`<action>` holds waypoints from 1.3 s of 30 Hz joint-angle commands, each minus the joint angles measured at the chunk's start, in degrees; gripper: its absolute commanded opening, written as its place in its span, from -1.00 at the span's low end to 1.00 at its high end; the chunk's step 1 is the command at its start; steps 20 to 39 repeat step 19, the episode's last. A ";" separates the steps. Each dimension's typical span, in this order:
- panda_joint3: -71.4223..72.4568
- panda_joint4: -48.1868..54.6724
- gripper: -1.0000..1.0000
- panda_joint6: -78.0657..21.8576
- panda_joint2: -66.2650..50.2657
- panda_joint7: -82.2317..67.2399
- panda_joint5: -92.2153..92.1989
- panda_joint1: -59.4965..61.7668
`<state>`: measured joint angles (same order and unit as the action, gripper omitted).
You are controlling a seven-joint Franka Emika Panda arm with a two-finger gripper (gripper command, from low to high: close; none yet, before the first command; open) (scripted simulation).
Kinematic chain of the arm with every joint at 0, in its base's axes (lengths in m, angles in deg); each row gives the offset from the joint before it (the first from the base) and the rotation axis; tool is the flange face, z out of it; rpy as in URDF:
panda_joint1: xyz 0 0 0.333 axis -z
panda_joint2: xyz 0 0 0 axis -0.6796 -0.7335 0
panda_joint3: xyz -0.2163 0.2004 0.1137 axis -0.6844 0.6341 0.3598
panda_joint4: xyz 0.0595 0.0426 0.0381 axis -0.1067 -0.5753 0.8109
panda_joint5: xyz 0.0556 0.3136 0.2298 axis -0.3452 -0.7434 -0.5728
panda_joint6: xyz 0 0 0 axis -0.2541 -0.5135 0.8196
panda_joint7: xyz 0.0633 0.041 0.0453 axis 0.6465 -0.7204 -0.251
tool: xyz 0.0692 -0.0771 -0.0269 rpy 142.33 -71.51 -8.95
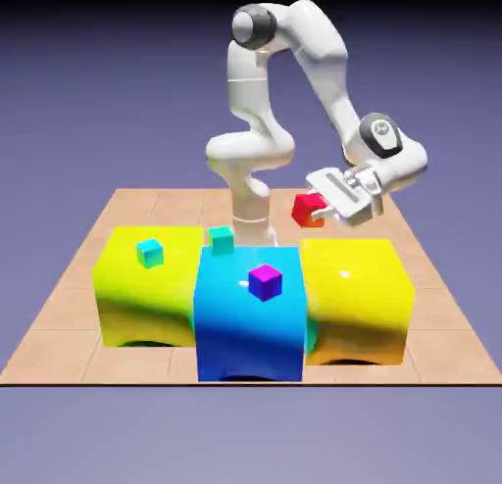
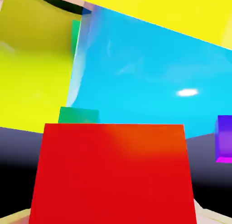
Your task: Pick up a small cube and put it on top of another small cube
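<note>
The small red cube [image 1: 306,212] hangs in the air, with my gripper [image 1: 318,208] shut on it, above the back edge of the right yellow block [image 1: 355,286]. In the hand view the red cube [image 2: 113,173] fills the lower half and hides my fingertips. A purple small cube [image 1: 265,282] rests on top of the big blue block [image 1: 250,315], lower and toward the exterior view's left of the held cube. It also shows at the hand view's right edge as the purple cube [image 2: 224,139]. A cyan small cube [image 1: 149,252] sits on the left yellow block [image 1: 147,291].
A green small cube [image 1: 222,240] sits on the blue block near its back edge, and the green cube [image 2: 78,114] peeks above the red one in the hand view. The three big blocks stand side by side on the tan table [image 1: 59,315]. The blue block [image 2: 145,78] fills much of the hand view's upper right.
</note>
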<state>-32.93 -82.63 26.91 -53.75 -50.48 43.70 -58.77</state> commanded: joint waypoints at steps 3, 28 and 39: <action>-2.60 -3.73 -1.00 4.52 6.23 -3.51 0.20 2.78; -8.86 -13.10 1.00 19.82 15.23 -5.10 6.54 15.35; -8.86 -13.10 1.00 19.82 15.23 -5.10 6.54 15.35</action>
